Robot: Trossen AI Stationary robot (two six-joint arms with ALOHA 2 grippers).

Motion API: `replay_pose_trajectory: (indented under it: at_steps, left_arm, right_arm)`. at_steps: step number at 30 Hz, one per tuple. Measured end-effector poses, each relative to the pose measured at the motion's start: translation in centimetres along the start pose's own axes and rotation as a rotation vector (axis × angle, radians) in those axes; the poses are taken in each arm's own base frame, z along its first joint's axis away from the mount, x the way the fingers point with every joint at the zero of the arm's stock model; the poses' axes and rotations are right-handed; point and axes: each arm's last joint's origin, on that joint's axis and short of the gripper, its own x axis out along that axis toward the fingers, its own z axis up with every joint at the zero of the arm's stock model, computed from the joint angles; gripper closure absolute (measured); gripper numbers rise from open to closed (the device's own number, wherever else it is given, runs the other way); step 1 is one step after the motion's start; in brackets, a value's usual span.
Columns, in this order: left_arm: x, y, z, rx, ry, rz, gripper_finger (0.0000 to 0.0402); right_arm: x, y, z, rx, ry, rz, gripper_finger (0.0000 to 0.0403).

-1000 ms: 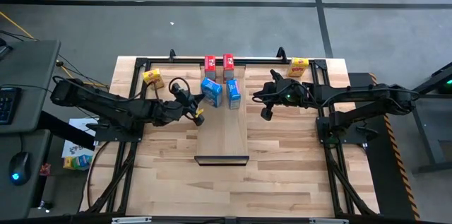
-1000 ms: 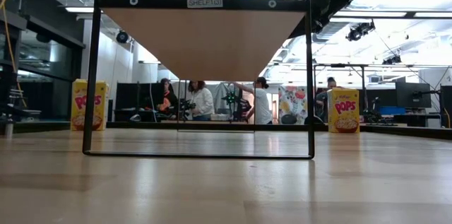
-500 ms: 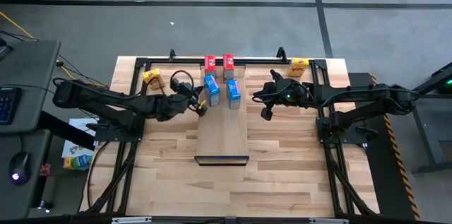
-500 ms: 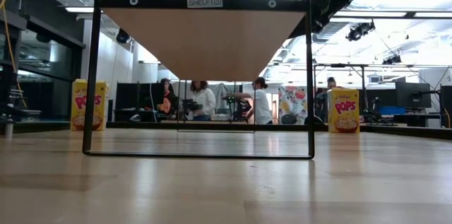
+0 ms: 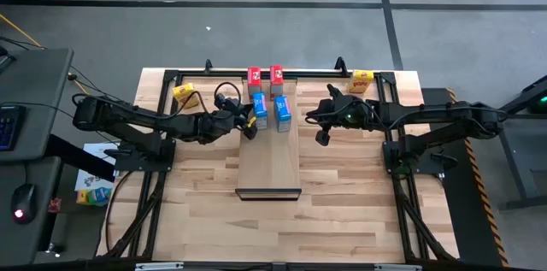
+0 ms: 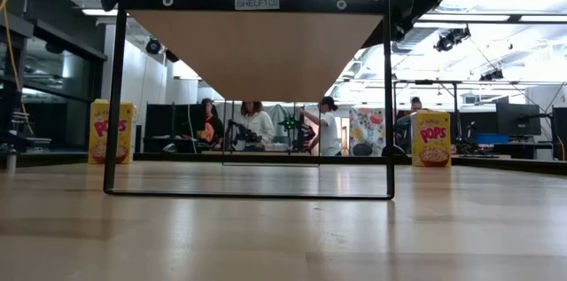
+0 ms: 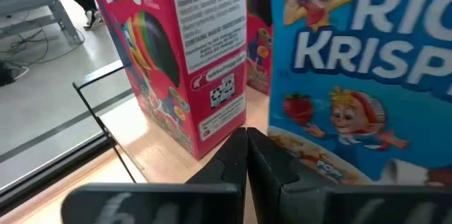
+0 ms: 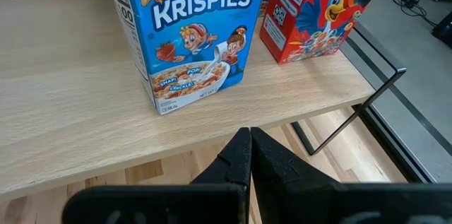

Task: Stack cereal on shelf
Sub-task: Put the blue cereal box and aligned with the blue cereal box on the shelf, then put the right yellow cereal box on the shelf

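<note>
The shelf (image 5: 269, 156) is a pale board raised on a black frame. At its far end two red cereal boxes (image 5: 254, 76) (image 5: 276, 74) stand upright, with two blue ones (image 5: 258, 105) (image 5: 282, 111) in front of them. Two yellow boxes (image 5: 184, 93) (image 5: 361, 79) stand on the tabletop at the far left and far right. My left gripper (image 5: 250, 129) is shut at the left blue box (image 7: 353, 75), with a red box (image 7: 191, 54) behind. My right gripper (image 5: 323, 135) is shut and hangs beside the shelf's right edge, facing the right blue box (image 8: 187, 33). My left gripper's shut fingertips (image 7: 258, 146) lie against the left blue box's lower front (image 7: 300, 146), near its left corner. They come slanting down from the table's left and near side. The box stands upright on the shelf.
A black tube frame (image 5: 171, 168) rims the table and carries both arms. In the low view the shelf's underside (image 6: 257, 50) spans the middle, with the yellow boxes (image 6: 111, 130) (image 6: 434, 137) on either side. The near half of the shelf board is bare. People stand in the room beyond.
My left gripper, still shut, has swung toward the table's right and far edges, up to the left blue box. That box stood skewed a second ago. It now stands square to the shelf, a little farther right.
</note>
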Motion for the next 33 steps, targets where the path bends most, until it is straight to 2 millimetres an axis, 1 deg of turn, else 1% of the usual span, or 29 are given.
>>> replay_pose_trajectory:
  at_steps: [3, 6, 10, 13, 16, 21, 24, 27, 29, 31, 33]
  left_arm:
    - [-0.1, 0.1, 0.2, 0.016, -0.007, 0.001, 0.0401]
    - [-0.8, 0.2, 0.8, 0.006, -0.029, -0.007, 0.0401]
    - [-2.3, 0.6, 1.6, 0.013, -0.056, -0.007, 0.0401]
    - [-3.8, 1.2, 2.5, 0.039, -0.095, 0.027, 0.0401]
    - [-5.5, 1.9, 3.5, 0.029, -0.140, 0.031, 0.0401]
    - [-8.0, 2.9, 4.6, 0.013, -0.190, -0.022, 0.0401]
    - [-8.8, 3.3, 4.6, 0.027, -0.186, -0.038, 0.0401]
    - [-9.1, 3.3, 4.4, 0.031, -0.169, -0.047, 0.0401]
    - [-9.1, 3.3, 4.2, 0.039, -0.158, -0.047, 0.0401]
    - [-9.0, 3.3, 4.1, 0.043, -0.156, -0.046, 0.0401]
    - [-9.0, 3.2, 4.1, 0.046, -0.153, -0.046, 0.0401]
  right_arm:
    - [0.0, 0.0, 0.0, 0.000, 0.000, 0.000, 0.0402]
    - [0.0, 0.0, 0.0, 0.000, 0.000, 0.000, 0.0402]
    - [0.0, 0.0, 0.0, 0.000, 0.000, -0.012, 0.0402]
    - [0.0, -0.2, 0.0, -0.001, 0.000, -0.068, 0.0402]
    - [-0.1, -0.5, 0.0, -0.004, -0.002, -0.162, 0.0402]
    - [-1.0, -1.6, 0.3, 0.012, -0.022, -0.413, 0.0402]
    - [-1.3, -2.8, 0.3, 0.020, -0.013, -0.578, 0.0401]
    - [-1.2, -4.7, -0.2, 0.012, 0.047, -0.673, 0.0385]
    - [-1.1, -6.5, -0.8, 0.056, 0.096, -0.666, 0.0361]
    - [-1.1, -8.6, -1.4, 0.100, 0.142, -0.658, 0.0329]
    - [-1.4, -10.8, -1.4, 0.139, 0.206, -0.680, 0.0292]
